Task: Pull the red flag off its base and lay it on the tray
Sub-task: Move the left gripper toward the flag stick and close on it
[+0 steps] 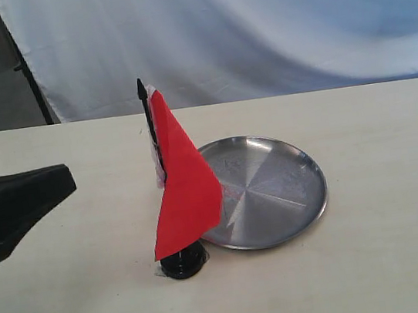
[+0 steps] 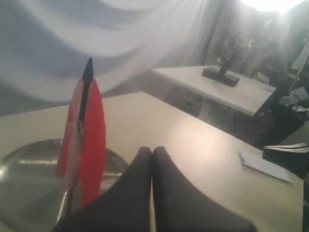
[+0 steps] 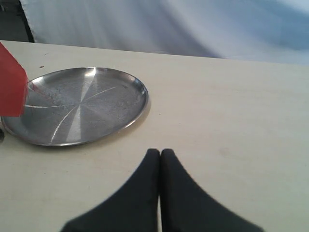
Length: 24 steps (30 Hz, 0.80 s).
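Note:
The red flag [image 1: 185, 183] stands upright on its thin black pole in the small black base [image 1: 183, 261], just left of the silver tray [image 1: 293, 199]. My left gripper [image 1: 68, 180] hovers to the left of the flag, shut and empty, well apart from it. In the left wrist view the flag [image 2: 89, 125] rises in front of the tray [image 2: 29, 164], beside my shut left gripper [image 2: 152, 151]. My right gripper [image 3: 160, 152] is shut and empty over bare table, short of the tray [image 3: 96, 111]; a corner of the flag [image 3: 10, 89] shows. It is out of the exterior view.
A pale wooden table [image 1: 394, 255] carries everything. A white cloth backdrop [image 1: 253, 26] hangs behind its far edge. The left wrist view shows another table [image 2: 227, 89] with a dark object and a sheet of paper [image 2: 264, 166] off to the side.

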Each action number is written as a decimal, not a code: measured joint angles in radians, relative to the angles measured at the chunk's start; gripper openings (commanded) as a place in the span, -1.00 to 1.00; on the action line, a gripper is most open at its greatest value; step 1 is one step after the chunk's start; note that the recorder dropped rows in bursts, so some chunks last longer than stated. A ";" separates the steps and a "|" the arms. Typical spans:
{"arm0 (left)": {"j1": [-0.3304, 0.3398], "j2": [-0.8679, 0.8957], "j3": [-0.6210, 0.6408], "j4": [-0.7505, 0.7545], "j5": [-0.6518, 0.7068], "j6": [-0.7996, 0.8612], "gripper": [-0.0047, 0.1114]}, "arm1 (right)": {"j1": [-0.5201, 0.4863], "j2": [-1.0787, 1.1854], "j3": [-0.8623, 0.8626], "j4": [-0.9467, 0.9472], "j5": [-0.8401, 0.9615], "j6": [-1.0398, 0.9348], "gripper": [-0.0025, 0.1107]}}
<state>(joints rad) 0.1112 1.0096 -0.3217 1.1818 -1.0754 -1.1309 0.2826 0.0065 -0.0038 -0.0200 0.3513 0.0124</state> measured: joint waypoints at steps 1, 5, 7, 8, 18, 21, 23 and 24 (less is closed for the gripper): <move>0.000 0.020 0.000 0.014 0.034 0.013 -0.92 | 0.000 0.000 0.000 0.000 0.000 0.000 -0.96; 0.000 0.069 0.000 0.045 0.088 0.084 -0.92 | 0.000 0.000 0.000 0.000 0.000 0.000 -0.96; 0.000 0.101 0.000 0.091 0.088 0.108 -0.92 | 0.000 0.000 0.000 0.000 0.000 0.000 -0.96; 0.000 0.131 0.000 0.117 0.088 0.112 -0.92 | 0.000 0.000 0.000 0.000 0.000 0.000 -0.96; 0.000 0.352 0.000 0.072 0.088 0.157 -0.41 | 0.000 0.000 0.000 0.000 0.000 0.000 -0.96; 0.000 0.405 0.000 0.060 0.089 0.199 0.12 | 0.000 0.000 0.000 0.000 0.000 0.000 -0.96; 0.000 0.436 0.000 0.045 0.085 0.231 0.34 | 0.000 0.000 0.000 0.000 0.000 0.000 -0.96; 0.000 0.449 -0.002 0.038 0.080 0.243 0.37 | 0.000 0.000 0.000 0.000 0.000 0.000 -0.96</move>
<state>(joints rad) 0.1112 1.4582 -0.3237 1.2195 -0.9954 -0.8881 0.2826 0.0065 -0.0038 -0.0200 0.3513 0.0124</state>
